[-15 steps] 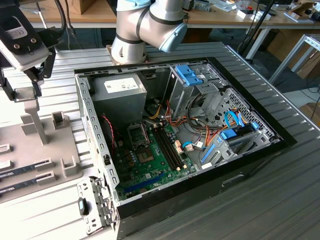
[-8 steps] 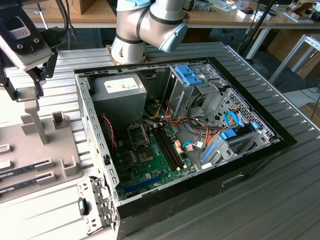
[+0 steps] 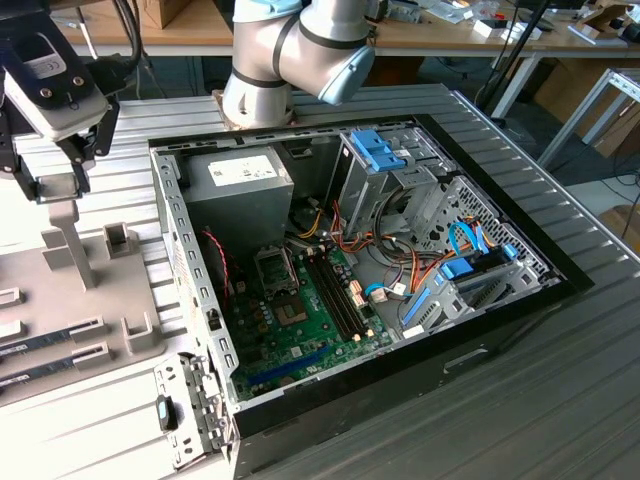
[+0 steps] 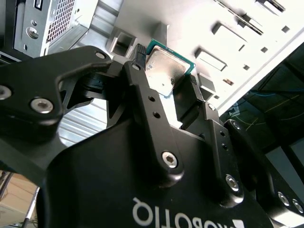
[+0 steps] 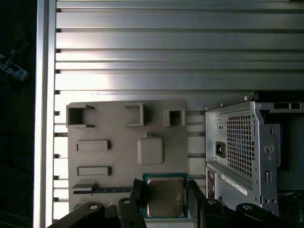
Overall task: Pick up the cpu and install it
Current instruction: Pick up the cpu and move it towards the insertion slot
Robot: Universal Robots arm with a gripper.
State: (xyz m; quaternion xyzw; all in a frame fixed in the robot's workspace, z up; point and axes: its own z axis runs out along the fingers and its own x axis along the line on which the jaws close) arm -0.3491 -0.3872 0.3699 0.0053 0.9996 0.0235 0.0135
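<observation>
Over flat grey plastic parts tray [image 5: 114,135], on ribbed aluminium table [image 5: 142,47]: black two-finger gripper [image 5: 165,192] clamped on cpu [image 5: 165,203], a small square chip with silver metal top and green edge. One finger [image 5: 136,192] presses each opposite side. In both wrist views cpu sits level between fingertips. Open desktop computer case [image 3: 190,260] stands just beside tray, green motherboard [image 3: 300,330] inside, well apart from gripper at exterior view's left.

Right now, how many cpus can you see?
1. The cpu is clamped in the pincer, over the grey parts tray beside the computer case. Another could be hidden inside the case.
</observation>
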